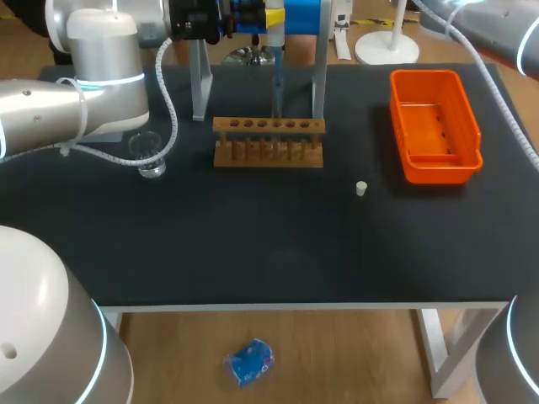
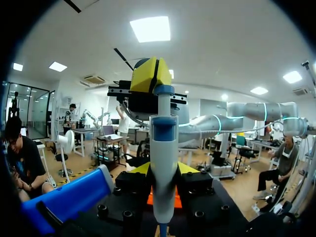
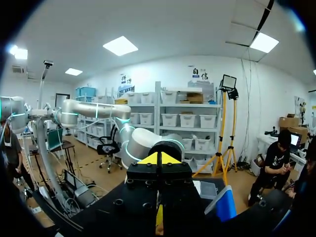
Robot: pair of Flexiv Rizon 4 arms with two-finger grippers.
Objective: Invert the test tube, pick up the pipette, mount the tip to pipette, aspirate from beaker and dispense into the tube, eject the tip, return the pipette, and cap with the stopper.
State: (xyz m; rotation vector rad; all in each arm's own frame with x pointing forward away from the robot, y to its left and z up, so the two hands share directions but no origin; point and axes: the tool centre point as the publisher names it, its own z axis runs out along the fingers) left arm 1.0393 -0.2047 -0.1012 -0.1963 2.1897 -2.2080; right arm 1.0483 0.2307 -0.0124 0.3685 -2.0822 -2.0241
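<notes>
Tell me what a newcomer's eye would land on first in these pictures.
The bright orange bin at the right rear of the black table stands out most, with the wooden tube rack near the middle. In the left wrist view the white and blue pipette stands upright in the left gripper, filling the foreground. A small white stopper sits alone between rack and bin.

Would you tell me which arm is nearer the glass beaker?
Left. The left arm is right beside the beaker; the right arm is at the far right corner, past the orange bin.
</notes>
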